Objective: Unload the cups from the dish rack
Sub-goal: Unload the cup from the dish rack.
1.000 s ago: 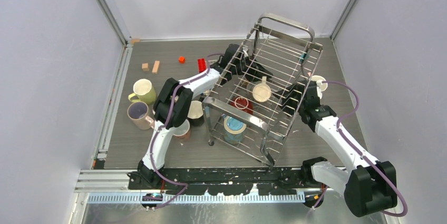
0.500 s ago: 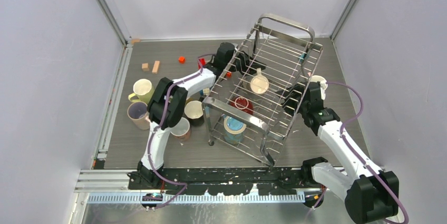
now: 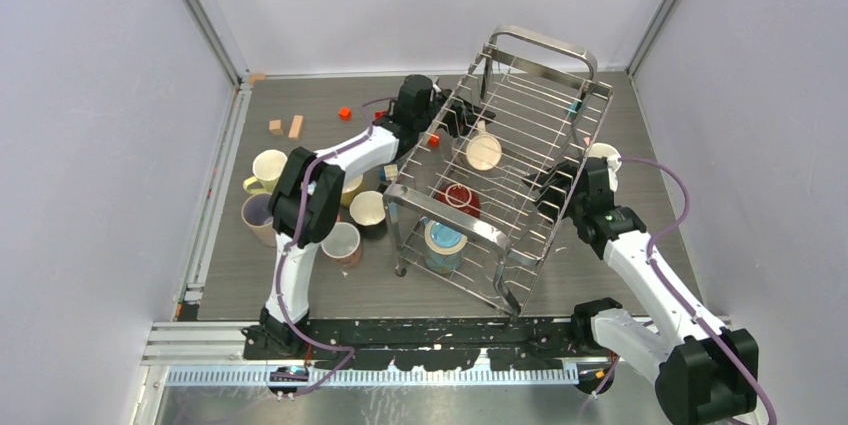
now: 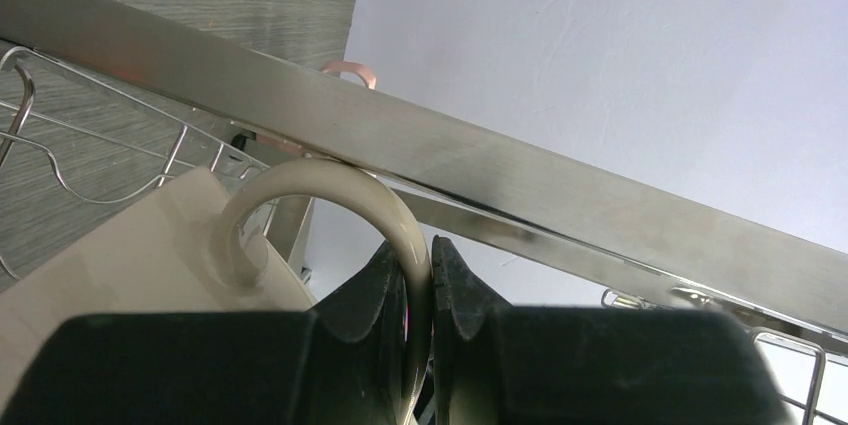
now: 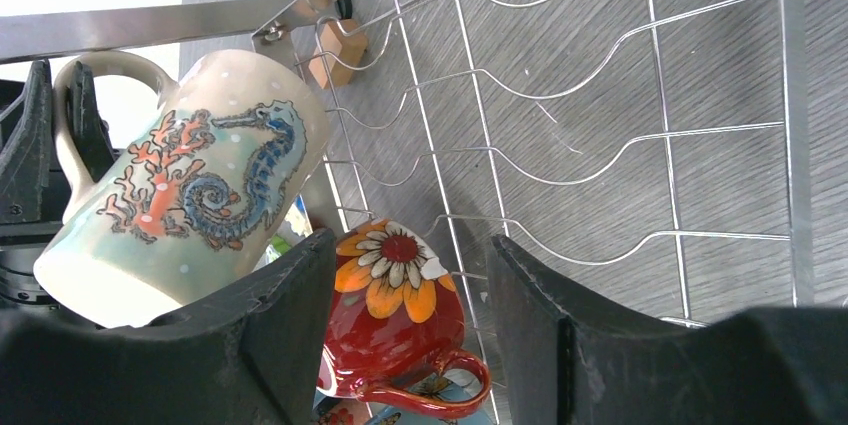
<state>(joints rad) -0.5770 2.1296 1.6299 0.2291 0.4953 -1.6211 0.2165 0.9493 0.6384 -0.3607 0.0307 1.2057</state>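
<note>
Item: cream seahorse mug [image 5: 190, 195], one of the cups to be unloaded. Location: inside the dish rack [image 3: 452, 211], high on its left side, tilted, close under the top rail in the left wrist view. Held by: left gripper [image 4: 430, 257], its two fingers pinched together on the mug's loop handle [image 4: 330, 185]. Step in hand, as judged: extraction of this mug, gripped and apparently raised off the wire floor but not yet out of the rack. Right gripper [image 5: 405, 265]: fingers apart, holding nothing, posted at the rack's right side and looking in across the wires. Remaining in the rack: red flower mug [image 5: 400, 325] near the middle and a blue-banded cup [image 3: 443, 242] at the near end. Already out: five cups on the table [image 3: 250, 285] to the left, among them a yellow one [image 3: 270, 170] and a pink one [image 3: 262, 215]. Next move calls for: drawing the mug out sideways beneath the rail without catching the handle on it – clearance looks slight – then carrying it left and setting it down in a free spot beside the unloaded group.
</note>
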